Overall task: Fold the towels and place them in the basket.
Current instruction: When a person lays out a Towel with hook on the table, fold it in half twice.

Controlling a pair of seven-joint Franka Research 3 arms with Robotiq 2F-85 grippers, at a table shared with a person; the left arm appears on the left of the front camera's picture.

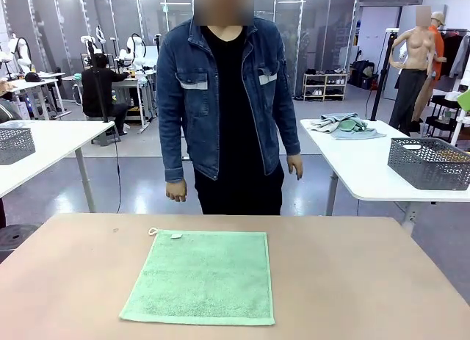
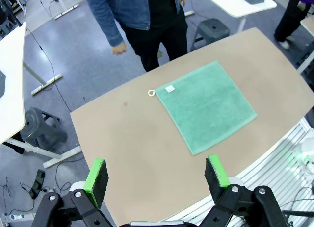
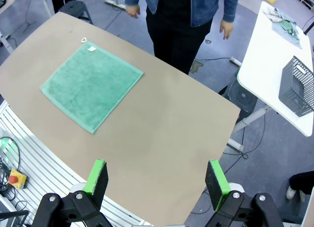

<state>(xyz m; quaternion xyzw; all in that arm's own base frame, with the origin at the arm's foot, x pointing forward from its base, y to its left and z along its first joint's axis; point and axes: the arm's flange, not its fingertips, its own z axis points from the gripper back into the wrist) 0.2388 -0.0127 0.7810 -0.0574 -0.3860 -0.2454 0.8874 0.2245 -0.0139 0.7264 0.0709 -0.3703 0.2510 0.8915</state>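
A mint green towel (image 1: 200, 277) lies flat and unfolded on the brown table (image 1: 367, 281), with a small white loop (image 1: 153, 231) at its far left corner. The left wrist view looks down on the towel (image 2: 206, 105) from high up, and my left gripper (image 2: 156, 168) hangs open with nothing between its green pads. My right gripper (image 3: 156, 169) is also open and empty, high above the table, with the towel (image 3: 91, 85) far off to its upper left. A dark grey wire-mesh basket (image 1: 429, 162) stands on the white side table at the right, also seen as the basket (image 3: 297, 87) from the right wrist.
A person in a denim jacket (image 1: 228, 98) stands at the table's far edge, hands hanging down. A second wire basket (image 1: 15, 144) sits on the white table at the left. A pile of cloths (image 1: 345, 125) lies on the right table. Grey stools (image 2: 46, 129) stand on the floor.
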